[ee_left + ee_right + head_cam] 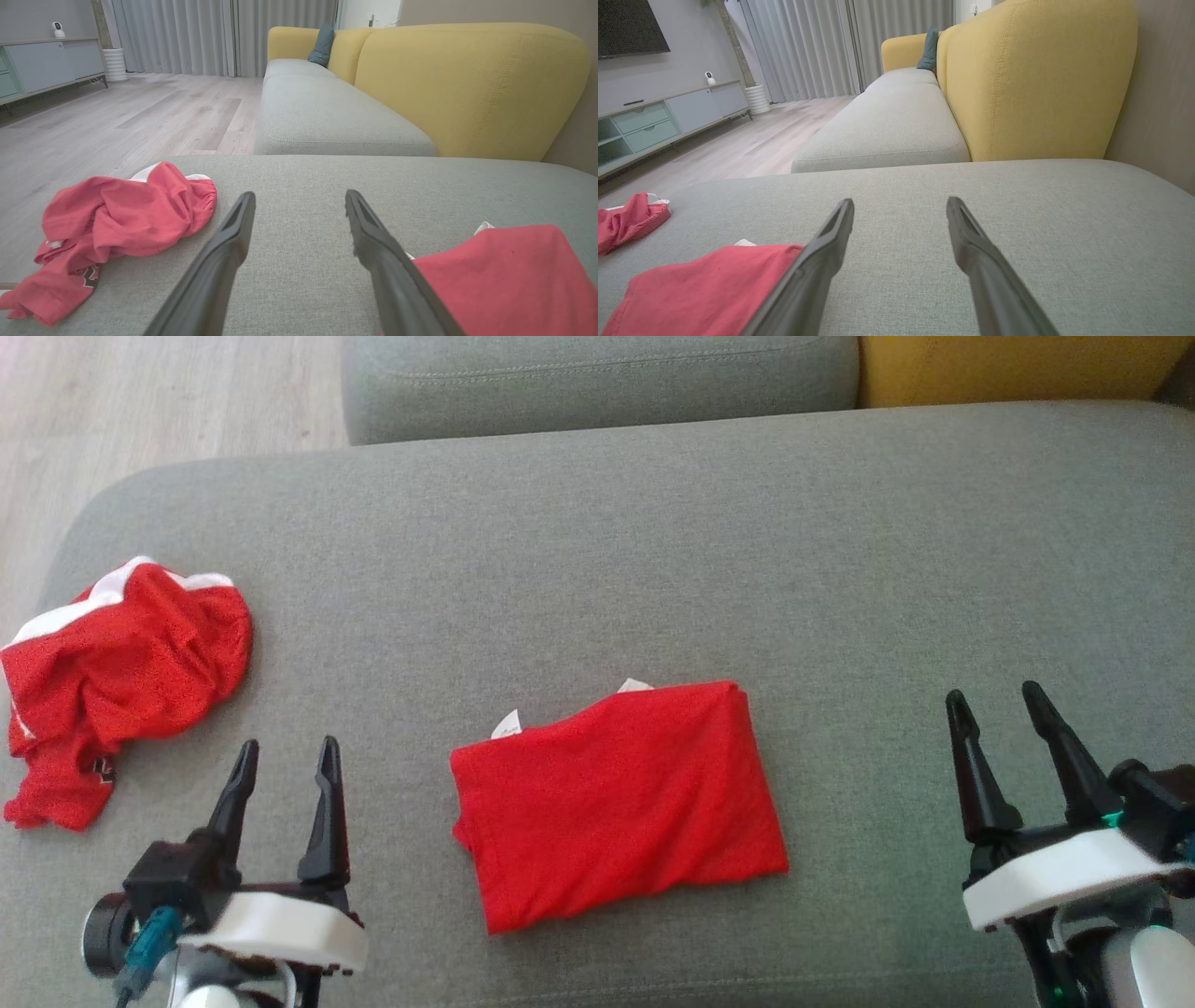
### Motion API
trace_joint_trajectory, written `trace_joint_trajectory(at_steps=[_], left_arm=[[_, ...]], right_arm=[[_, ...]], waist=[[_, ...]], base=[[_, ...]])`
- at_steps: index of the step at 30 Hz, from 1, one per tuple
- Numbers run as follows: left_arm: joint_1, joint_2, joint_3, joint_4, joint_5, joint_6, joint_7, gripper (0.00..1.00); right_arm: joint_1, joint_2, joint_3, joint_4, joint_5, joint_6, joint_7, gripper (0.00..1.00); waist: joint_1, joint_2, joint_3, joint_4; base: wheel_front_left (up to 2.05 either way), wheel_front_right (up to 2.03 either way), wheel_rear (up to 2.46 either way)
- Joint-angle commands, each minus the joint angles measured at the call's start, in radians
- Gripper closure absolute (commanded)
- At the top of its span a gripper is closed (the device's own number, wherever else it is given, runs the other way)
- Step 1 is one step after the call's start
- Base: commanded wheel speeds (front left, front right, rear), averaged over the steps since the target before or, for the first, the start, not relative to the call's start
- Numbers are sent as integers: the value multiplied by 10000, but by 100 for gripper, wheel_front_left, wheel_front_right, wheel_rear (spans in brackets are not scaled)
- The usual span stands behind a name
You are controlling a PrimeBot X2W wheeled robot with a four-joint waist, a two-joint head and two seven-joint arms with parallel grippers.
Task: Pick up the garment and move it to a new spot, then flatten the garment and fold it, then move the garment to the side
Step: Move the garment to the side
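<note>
Head view: left hand (289, 743) and right hand (991, 691) wide, empty; folded garment (621, 803) between; crumpled garment (121, 672) clipped at left edge.

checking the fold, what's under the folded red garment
Grey cushion shows around the folded red garment; white tags peek from its far edge. Whatever lies beneath it is covered.
</note>
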State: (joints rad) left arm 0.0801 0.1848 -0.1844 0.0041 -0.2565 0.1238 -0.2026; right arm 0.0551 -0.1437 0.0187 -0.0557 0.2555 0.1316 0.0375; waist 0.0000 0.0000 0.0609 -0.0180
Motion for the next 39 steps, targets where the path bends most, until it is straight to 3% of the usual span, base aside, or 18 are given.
trace_joint_trajectory(at_steps=[1,15,23,32,34,35,39], left_arm=[[-389,193,301,-373,42,51,7,0],[-853,223,177,-478,66,64,-60,0],[-1509,98,33,-384,78,-30,-263,0],[-2084,-31,-68,-107,84,-202,-479,0],[-2111,-41,-49,-72,93,-206,-509,0],[-2112,-49,-40,-60,99,-203,-521,0],[-2132,-81,-11,-39,119,-196,-553,0]], right_arm=[[-229,-130,148,-317,66,-9,1,0],[-610,-238,776,86,301,-9,280,0],[-1465,-234,2460,1569,896,-9,1074,0],[-2282,-84,2826,3143,1423,-9,2151,0],[-2345,-68,2869,3369,1519,-9,2391,58],[-2382,-75,2869,3415,1531,-9,2421,100],[-2494,-111,2814,3419,1537,-9,2312,100]], waist=[[0,0,17,-5],[0,0,488,241],[0,0,1173,727],[0,0,1650,1184],[0,0,1670,1217],[0,0,1679,1228],[0,0,1734,1237]], base=[[0,0,0],[0,0,0],[0,0,0],[0,0,0],[0,0,0],[0,0,0],[0,0,0]])
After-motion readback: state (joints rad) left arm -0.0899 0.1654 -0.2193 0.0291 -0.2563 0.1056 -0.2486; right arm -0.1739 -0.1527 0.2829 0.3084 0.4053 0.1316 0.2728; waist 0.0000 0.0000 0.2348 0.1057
